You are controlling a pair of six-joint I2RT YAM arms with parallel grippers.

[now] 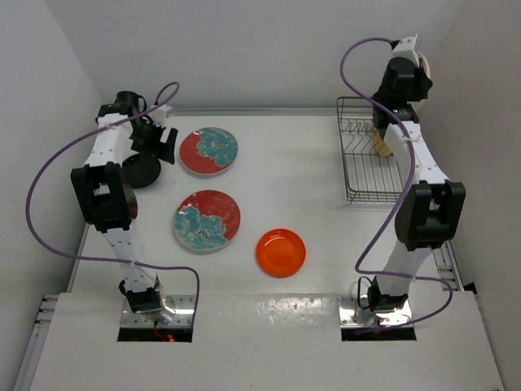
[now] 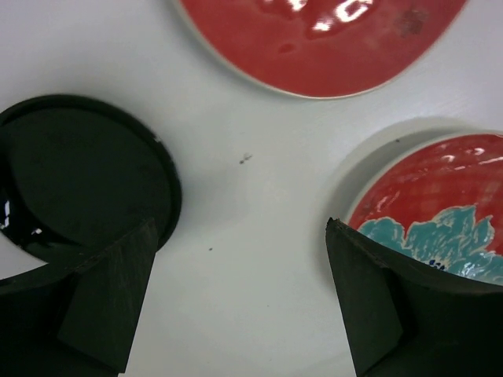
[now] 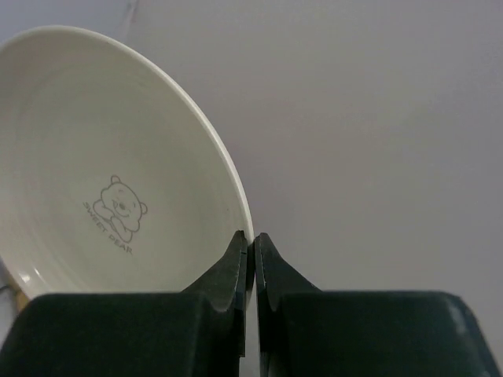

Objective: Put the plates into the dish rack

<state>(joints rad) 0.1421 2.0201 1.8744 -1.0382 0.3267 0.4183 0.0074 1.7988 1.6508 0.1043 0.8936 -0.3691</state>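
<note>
Right claw (image 3: 250,263) tight on rim of cream plate (image 3: 102,157); left claw (image 2: 240,236) wide, empty.

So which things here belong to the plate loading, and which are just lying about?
Job: dish rack; cream plate pinched by right end effector; far red floral plate; near red floral plate; orange plate; black plate.
Lying about: none; only purple cables.

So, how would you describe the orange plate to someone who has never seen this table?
Start at the white table in the top view and look at its near half. The orange plate lies flat there, right of a red flowered plate; unlike that neighbour, it is plain and smaller.
</note>
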